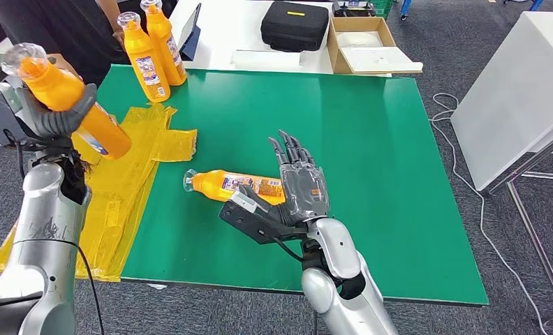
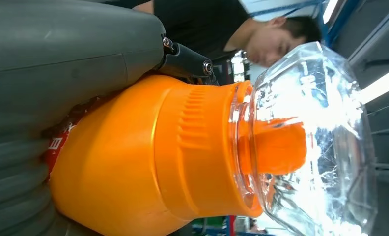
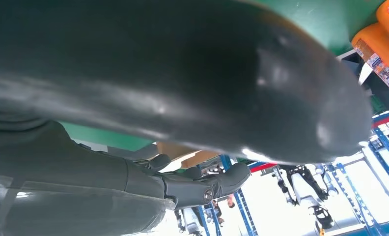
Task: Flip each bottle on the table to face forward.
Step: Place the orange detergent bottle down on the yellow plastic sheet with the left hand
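Left hand (image 1: 59,115) gripping orange detergent bottle (image 1: 71,98) aloft, tilted, above yellow plastic sheet (image 1: 130,167), likely mid-turn toward upright pair (image 1: 151,49) at green table (image 1: 371,139) far edge. Right hand (image 1: 295,188), fingers extended and apart, holding nothing, hovering near lying bottle (image 1: 232,185), probably next pick.

Your left hand (image 1: 61,115) is raised high at the left on a nearly upright silver forearm, its fingers wrapped around an orange bottle (image 1: 71,98). Your right hand (image 1: 295,185) reaches forward well above the bench, fingers straight and spread, holding nothing.
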Controlling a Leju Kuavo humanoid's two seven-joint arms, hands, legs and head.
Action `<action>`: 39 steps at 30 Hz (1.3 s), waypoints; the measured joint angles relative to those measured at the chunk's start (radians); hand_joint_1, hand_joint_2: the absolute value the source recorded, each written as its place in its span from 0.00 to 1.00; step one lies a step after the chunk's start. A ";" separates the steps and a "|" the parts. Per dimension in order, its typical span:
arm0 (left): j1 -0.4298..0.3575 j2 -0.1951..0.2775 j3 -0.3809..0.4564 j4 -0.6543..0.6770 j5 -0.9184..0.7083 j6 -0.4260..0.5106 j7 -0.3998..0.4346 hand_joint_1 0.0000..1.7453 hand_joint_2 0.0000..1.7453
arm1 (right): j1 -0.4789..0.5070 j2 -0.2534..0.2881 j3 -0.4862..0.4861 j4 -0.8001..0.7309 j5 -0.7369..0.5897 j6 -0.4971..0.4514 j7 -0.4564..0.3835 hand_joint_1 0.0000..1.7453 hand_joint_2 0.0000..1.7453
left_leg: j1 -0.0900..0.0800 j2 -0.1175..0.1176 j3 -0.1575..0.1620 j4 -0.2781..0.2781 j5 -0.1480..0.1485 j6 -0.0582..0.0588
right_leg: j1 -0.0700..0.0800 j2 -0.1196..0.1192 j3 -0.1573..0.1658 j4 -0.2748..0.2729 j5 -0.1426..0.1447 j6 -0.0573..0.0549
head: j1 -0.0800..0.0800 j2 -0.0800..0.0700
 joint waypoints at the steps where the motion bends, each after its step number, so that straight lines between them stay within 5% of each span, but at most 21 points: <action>1: -0.004 -0.002 0.006 -0.010 -0.004 0.003 0.001 1.00 1.00 | 0.000 0.000 0.000 0.000 0.000 0.000 0.000 0.00 0.00 | 0.000 0.000 0.000 0.000 0.000 0.000 | 0.000 0.000 0.000 0.000 0.000 0.000 | 0.000 0.000; 6: -0.005 -0.018 0.020 -0.051 -0.130 0.065 -0.003 1.00 1.00 | 0.001 0.000 0.000 0.000 0.002 0.000 0.000 0.00 0.00 | 0.000 0.000 0.000 0.000 0.000 0.000 | 0.000 0.000 0.000 0.000 0.000 0.000 | 0.000 0.000; 12: 0.017 -0.055 -0.032 -0.097 -0.727 0.279 0.084 1.00 1.00 | 0.013 0.005 0.001 -0.003 0.013 0.016 -0.007 0.00 0.00 | 0.000 -0.001 0.000 0.000 0.000 0.000 | 0.000 -0.001 0.001 0.000 0.000 0.000 | 0.000 0.000; 22: 0.098 -0.056 -0.077 0.199 -0.989 0.546 0.042 1.00 1.00 | 0.067 -0.008 0.013 -0.052 0.019 0.026 -0.010 0.00 0.00 | 0.000 0.000 0.000 0.000 0.000 0.000 | 0.000 0.000 0.000 0.000 0.000 0.000 | 0.000 0.000; 32: 0.165 -0.045 -0.062 0.341 -1.364 0.584 0.163 1.00 1.00 | 0.105 -0.023 0.040 -0.080 0.013 0.026 -0.010 0.00 0.00 | 0.000 0.000 0.000 0.000 -0.001 0.000 | 0.000 0.000 0.000 0.000 0.000 0.000 | 0.000 0.000; 39: 0.179 -0.044 -0.027 0.373 -1.424 0.584 0.181 1.00 1.00 | 0.111 -0.031 0.053 -0.088 0.013 0.026 -0.010 0.00 0.00 | 0.000 0.000 -0.001 0.000 -0.001 0.000 | 0.000 -0.001 0.000 0.000 0.000 0.000 | 0.000 0.000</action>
